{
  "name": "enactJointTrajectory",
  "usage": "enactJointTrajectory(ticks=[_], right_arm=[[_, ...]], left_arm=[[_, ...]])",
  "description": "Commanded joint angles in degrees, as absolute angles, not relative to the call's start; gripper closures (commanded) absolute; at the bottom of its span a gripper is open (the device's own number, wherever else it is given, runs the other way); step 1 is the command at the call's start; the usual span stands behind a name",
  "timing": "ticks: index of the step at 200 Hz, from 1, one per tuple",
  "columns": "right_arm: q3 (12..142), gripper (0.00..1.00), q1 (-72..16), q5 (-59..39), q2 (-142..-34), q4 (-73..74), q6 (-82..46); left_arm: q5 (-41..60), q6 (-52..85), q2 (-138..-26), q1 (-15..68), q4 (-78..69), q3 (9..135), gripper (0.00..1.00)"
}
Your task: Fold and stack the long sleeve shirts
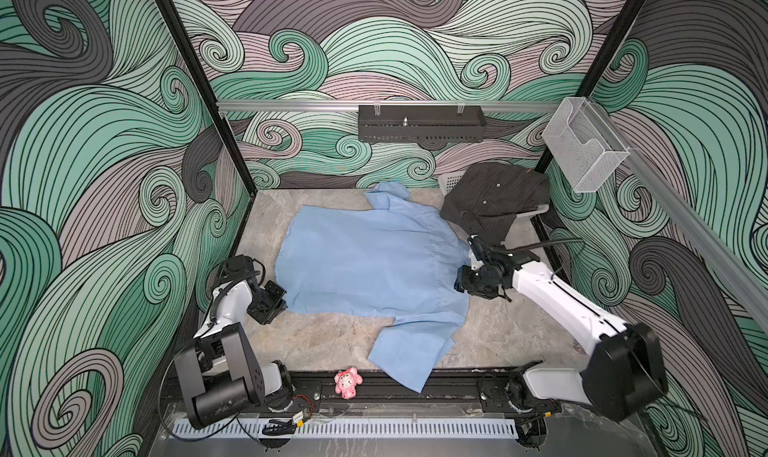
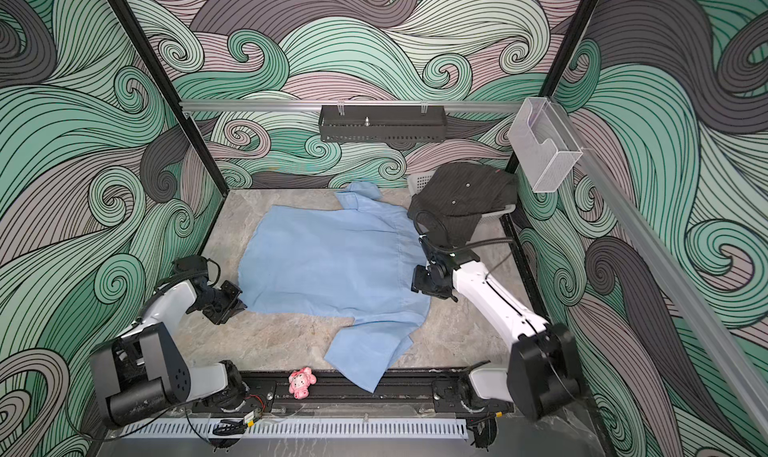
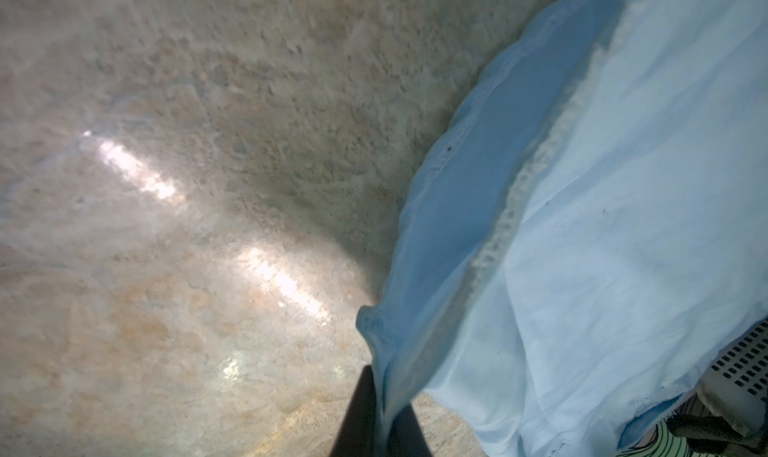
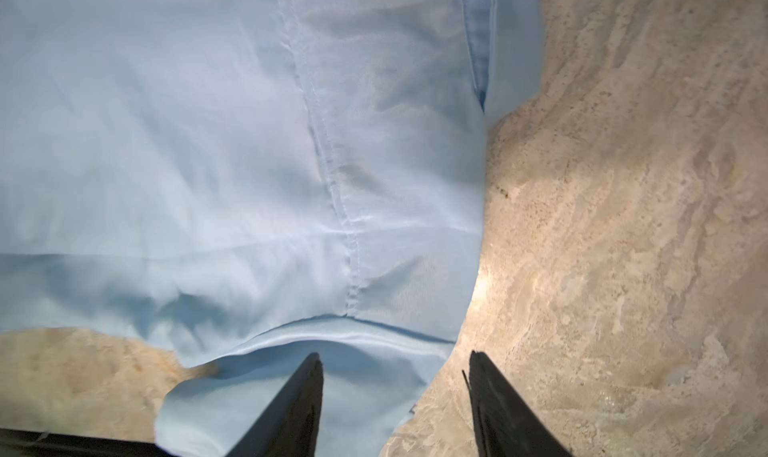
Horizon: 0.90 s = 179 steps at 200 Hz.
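Only the left wrist view shows the left end effector (image 3: 384, 392) clenched on a hem fold of the light blue shirt (image 3: 602, 226). The right wrist view shows the right end effector (image 4: 395, 354) released, its fingers spread at the shirt's edge. In both top views the fingertips are hard to make out. The shirt lies spread on the table (image 1: 316, 342). The dark pinstriped shirt (image 1: 494, 201) drapes over a mostly hidden basket (image 1: 451, 180).

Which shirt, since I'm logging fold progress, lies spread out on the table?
The light blue collared shirt, lying spread across the tabletop. The dark pinstriped shirt is instead heaped on the white basket in the back corner.
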State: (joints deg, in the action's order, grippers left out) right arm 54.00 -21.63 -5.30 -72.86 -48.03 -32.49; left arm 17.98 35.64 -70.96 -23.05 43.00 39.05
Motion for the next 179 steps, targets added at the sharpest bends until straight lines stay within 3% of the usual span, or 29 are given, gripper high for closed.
enactJointTrajectory(ticks=[1,93,108,133,179], right_arm=[[47.5,0.41,-21.4,-9.0,-70.6,-49.6,-39.0],[32.3,0.48,-21.2,-22.7,-74.7,-30.0,-48.0],[32.0,0.58,-21.1,-23.2,-76.2,-27.6,-48.7],[31.7,1.0,-21.1,-22.2,-72.7,-27.7,-49.1],[33.1,1.0,-21.0,-19.7,-56.9,-43.2,-45.8]], left_arm=[[17.1,40.4,-67.0,-22.6,40.4,35.9,0.88],[16.4,40.5,-65.0,-22.7,42.2,36.2,1.0],[16.5,40.4,-64.8,-22.7,42.5,36.5,1.0],[17.3,40.4,-63.4,-22.7,43.5,36.9,1.0],[19.3,42.5,-57.3,-22.5,48.1,37.2,1.0]])
